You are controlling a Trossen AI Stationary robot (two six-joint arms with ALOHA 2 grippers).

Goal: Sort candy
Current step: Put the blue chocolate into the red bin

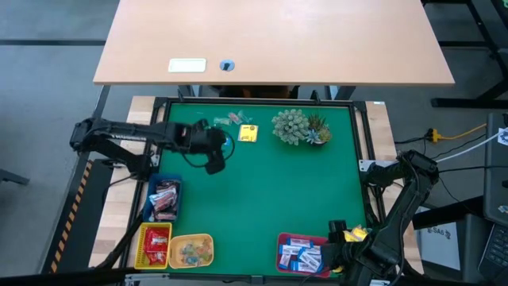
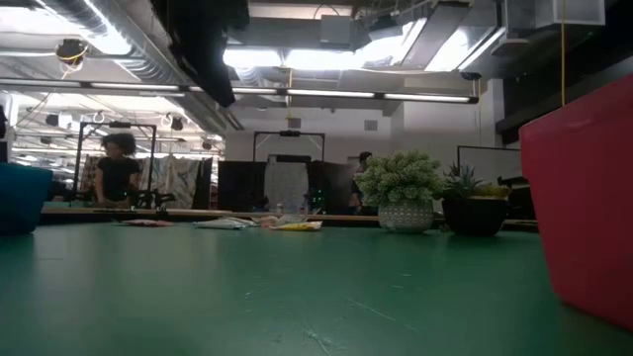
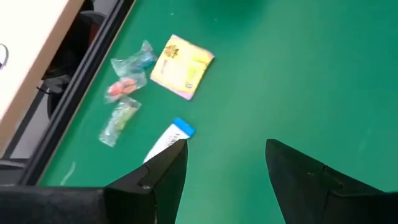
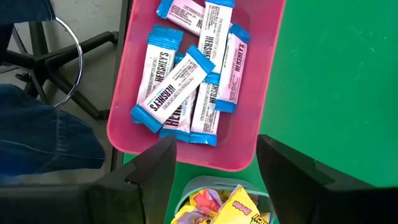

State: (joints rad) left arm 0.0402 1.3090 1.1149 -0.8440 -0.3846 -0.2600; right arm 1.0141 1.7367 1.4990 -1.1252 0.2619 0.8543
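Loose candy lies on the green mat near its far edge: a yellow packet (image 3: pixel 182 66), three clear-wrapped sweets (image 3: pixel 122 91) and a blue-and-white bar (image 3: pixel 166 140). My left gripper (image 3: pixel 227 168) hangs open above the mat just near of this group (image 1: pixel 238 127) and touches nothing. A pink tray (image 4: pixel 124 118) at the near edge holds several blue-and-white bars (image 4: pixel 177 87). Beside it, a small tray (image 4: pixel 186 186) holds yellow candy (image 4: pixel 233 208). My right gripper (image 4: pixel 214 165) hovers open over these two trays, with nothing between its fingers.
A spiky green plant (image 1: pixel 300 127) stands at the far middle-right of the mat. At the near left stand a blue tray (image 1: pixel 151 191), a yellow tray and a pale orange tray, each with candy. The mat's middle (image 1: pixel 270 191) is bare.
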